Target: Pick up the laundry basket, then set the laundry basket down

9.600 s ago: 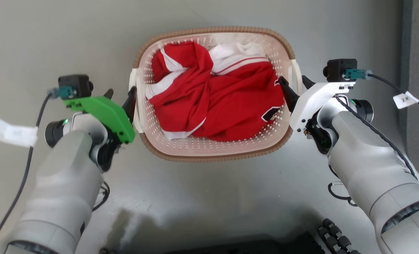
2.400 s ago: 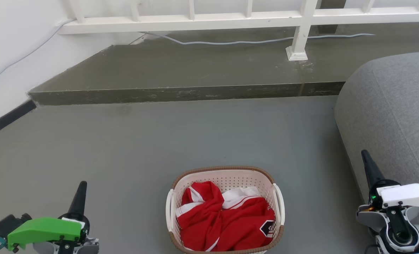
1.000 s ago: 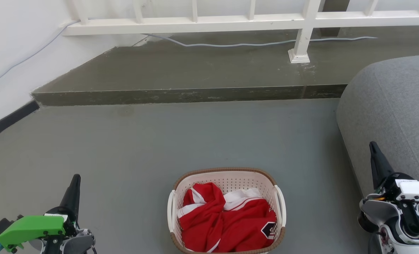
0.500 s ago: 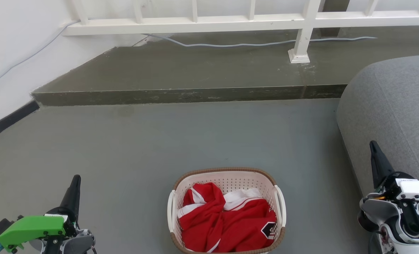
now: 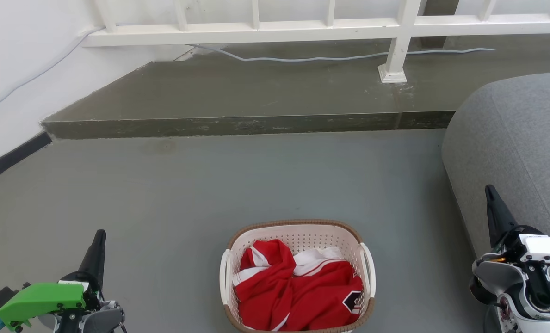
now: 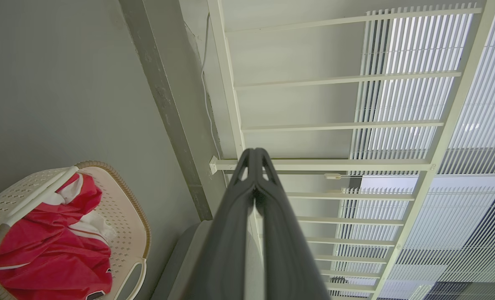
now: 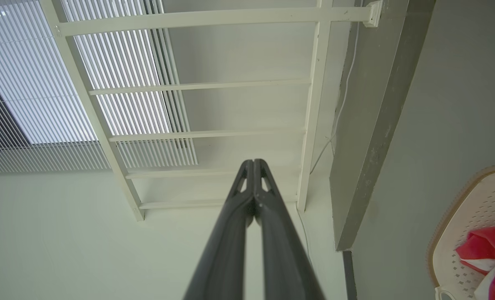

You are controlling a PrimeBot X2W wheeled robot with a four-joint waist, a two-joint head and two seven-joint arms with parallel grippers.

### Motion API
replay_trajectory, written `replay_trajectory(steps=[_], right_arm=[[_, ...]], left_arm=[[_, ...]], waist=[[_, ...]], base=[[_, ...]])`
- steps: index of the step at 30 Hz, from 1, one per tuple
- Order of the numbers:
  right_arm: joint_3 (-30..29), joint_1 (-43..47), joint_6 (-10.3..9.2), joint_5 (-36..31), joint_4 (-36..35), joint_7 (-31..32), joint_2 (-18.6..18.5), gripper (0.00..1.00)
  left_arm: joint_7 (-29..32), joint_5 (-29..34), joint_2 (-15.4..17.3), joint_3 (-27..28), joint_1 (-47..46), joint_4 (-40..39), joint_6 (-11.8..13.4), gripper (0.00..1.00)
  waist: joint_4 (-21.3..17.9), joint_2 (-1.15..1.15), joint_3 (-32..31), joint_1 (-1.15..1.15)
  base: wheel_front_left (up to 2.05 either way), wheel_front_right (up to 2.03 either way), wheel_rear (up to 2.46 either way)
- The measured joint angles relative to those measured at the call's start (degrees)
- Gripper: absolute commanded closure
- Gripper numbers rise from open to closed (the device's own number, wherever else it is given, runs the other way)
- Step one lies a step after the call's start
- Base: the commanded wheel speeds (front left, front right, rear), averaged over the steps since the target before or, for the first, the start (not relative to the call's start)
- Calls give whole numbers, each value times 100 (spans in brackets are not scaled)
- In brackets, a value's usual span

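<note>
While the cream-white perforated plastic laundry basket (image 5: 298, 237) sits on grey floor (image 5: 210, 185), the left gripper (image 5: 99, 237) and right gripper (image 5: 490, 193) hover apart from it, jaws pressed together, empty.

Grey sofa (image 5: 510, 138), white railing (image 5: 302, 27)

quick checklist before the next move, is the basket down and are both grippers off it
1. Cream-white perforated plastic laundry basket with brown woven-look rim sits upright on the grey floor: ok.
2. Left gripper shut, empty, apart from the basket: ok.
3. Right gripper shut, empty, apart from the basket: ok.
4. Red and white garment lies inside the basket: ok.
5. Right gripper clear of the grey upholstered seat beside it: cannot tell.
</note>
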Motion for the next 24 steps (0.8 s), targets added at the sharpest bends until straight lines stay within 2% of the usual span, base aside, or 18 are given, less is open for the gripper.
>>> replay_trajectory(steps=[24], right_arm=[[-14, -3, 4, 0, 27, 5, 3, 100]], left_arm=[[1, 0, -3, 11, -8, 9, -2, 100]], waist=[[0, 0, -1, 0]], base=[[0, 0, 0]])
